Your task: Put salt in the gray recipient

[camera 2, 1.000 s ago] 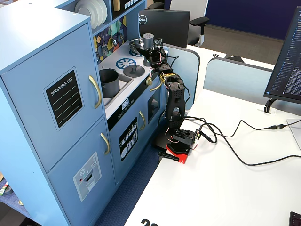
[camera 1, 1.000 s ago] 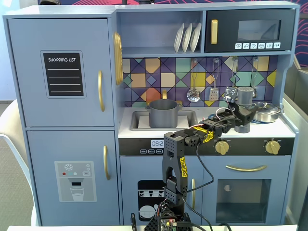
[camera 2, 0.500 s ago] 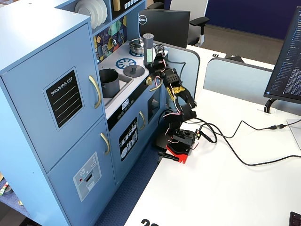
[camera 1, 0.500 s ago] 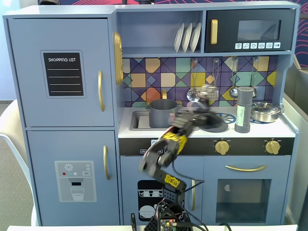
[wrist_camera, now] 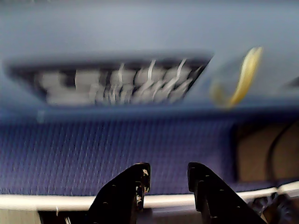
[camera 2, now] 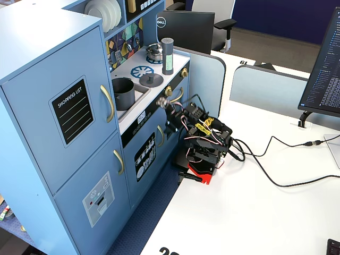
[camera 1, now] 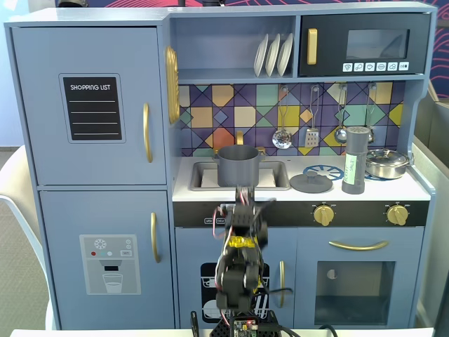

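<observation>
In a fixed view from the front, the claw [camera 1: 245, 195] rides low against the toy kitchen's counter edge, directly below the gray recipient [camera 1: 238, 166], which sits in the sink. The salt [camera 1: 356, 160] stands upright on the stove side of the counter, just beside the flat lid [camera 1: 311, 182] and the steel pan [camera 1: 386, 163]. From the claw it lies at about two o'clock, up and well to the right; its long axis is vertical, so I judge a sideways approach at mid-height suits it.

In the wrist view, blurred, the claw [wrist_camera: 168, 177] enters from six o'clock with its two dark fingers [wrist_camera: 135, 182] parted by a narrow gap, nothing between them: open and empty. Neither salt nor pot shows here, only the blue cabinet front and a gold handle [wrist_camera: 243, 77] at two o'clock.

In the other fixed view, from the side, the arm sits folded on the white tabletop [camera 2: 255, 212], claw [camera 2: 171, 112] near the counter's front edge. The salt [camera 2: 168, 55] stands beyond it at twelve o'clock, well apart; the gray recipient [camera 2: 124, 93] lies at ten o'clock, nearer.
</observation>
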### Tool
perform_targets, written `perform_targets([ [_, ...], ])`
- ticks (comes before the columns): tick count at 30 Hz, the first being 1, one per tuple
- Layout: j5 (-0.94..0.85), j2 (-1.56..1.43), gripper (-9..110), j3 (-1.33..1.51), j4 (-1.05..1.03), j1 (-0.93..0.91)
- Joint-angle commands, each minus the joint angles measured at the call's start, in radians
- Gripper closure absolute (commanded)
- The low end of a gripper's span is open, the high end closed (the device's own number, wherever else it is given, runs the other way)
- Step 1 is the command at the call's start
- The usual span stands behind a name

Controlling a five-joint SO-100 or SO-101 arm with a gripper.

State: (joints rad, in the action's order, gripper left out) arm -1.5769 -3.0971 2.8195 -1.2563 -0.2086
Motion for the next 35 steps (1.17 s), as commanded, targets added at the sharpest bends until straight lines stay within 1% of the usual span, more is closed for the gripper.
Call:
perform_targets([
  [1, -0.002, -0.087, 101, 0.167, 0.028, 0.069],
  [6, -0.051, -0.115, 101, 0.296, 0.028, 0.091],
  [7, -0.040, -0.120, 101, 0.296, 0.005, 0.101],
  [9, 0.041, -0.121, 101, 0.296, -0.009, 0.126],
  [12, 0.020, -0.121, 101, 0.296, -0.072, 0.120],
  [35, 0.044, -0.123, 96, 0.296, -0.071, 0.118],
])
